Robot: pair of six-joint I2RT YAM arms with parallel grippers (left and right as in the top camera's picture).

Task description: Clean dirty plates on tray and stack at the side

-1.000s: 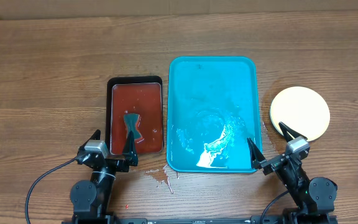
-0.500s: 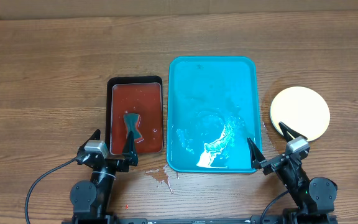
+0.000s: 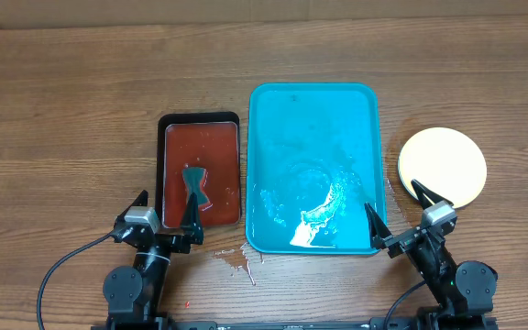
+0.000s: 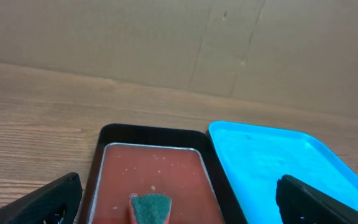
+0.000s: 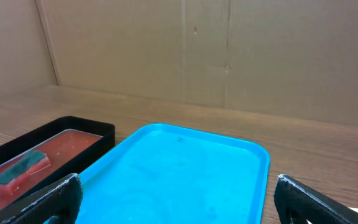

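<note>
turquoise tray [image 3: 312,101] is sitting wet and bare, carrying no plates; plates [image 3: 442,167] are lying stacked just right of it, top one looking clean. left gripper [image 3: 165,209] and right gripper [image 3: 396,203] are hanging wide apart, holding nothing. task is looking done

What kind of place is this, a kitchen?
Likely a robotics test bench, not a kitchen: cardboard walls behind a wooden table, and staged washing props, a blue tray, a black tray with a wet red bottom holding a sponge, a plate.
</note>
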